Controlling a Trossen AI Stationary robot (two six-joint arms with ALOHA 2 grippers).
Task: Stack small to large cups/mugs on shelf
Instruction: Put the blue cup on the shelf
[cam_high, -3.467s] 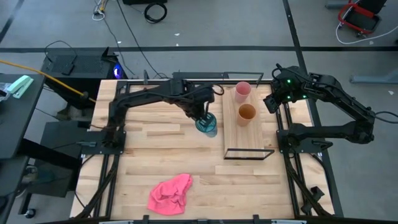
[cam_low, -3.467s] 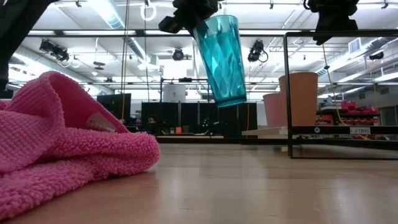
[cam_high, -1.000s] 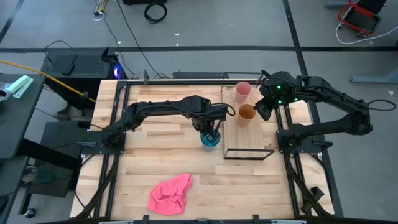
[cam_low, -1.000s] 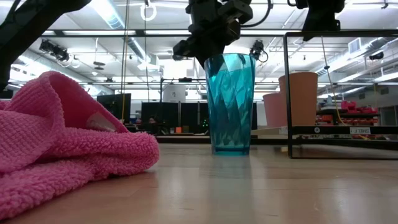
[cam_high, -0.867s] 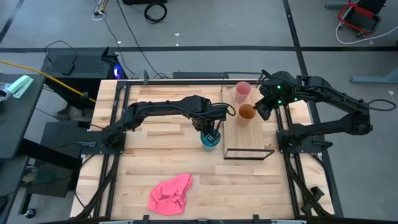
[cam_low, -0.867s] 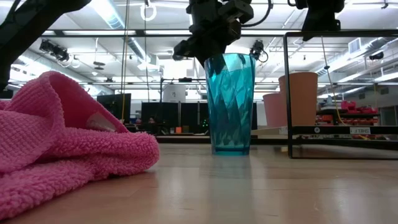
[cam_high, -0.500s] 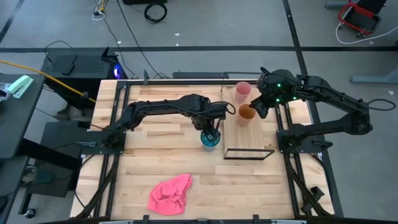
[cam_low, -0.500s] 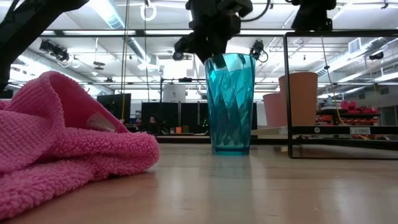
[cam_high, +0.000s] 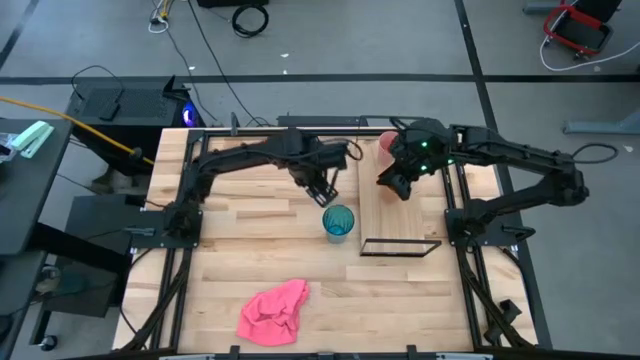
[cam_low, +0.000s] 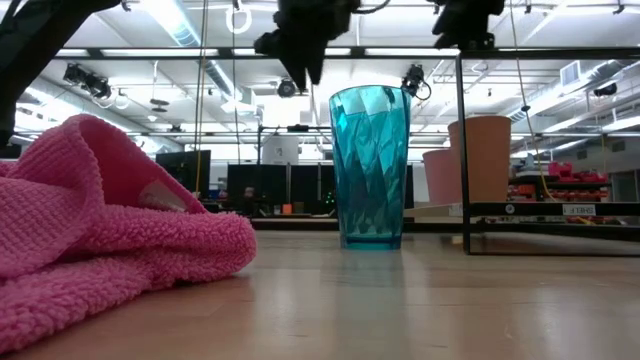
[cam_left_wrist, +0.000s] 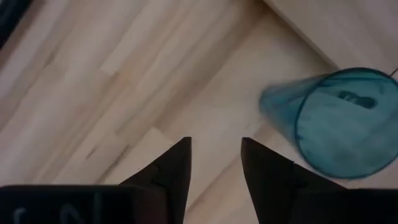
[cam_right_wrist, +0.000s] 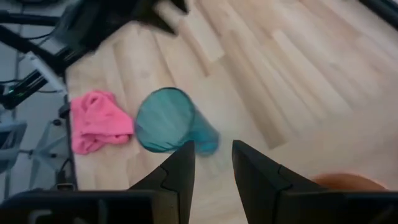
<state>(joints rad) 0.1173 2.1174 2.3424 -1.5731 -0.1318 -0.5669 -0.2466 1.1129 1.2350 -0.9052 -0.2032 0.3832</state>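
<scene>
Now the translucent teal faceted tumbler (cam_high: 338, 222) stands upright on the plank tabletop (cam_high: 250, 260), just left of the pale wood shelf board (cam_high: 400, 222). Left gripper (cam_high: 322, 189) hangs above it, fingers apart, empty. Right gripper (cam_high: 393, 183) hovers over the orange tumbler (cam_low: 485, 158), fingers parted, gripping nothing

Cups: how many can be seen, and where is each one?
3. The teal cup stands on the tabletop left of the shelf. The orange cup and pink cup stand on the shelf, largely hidden beneath the right gripper.
</scene>
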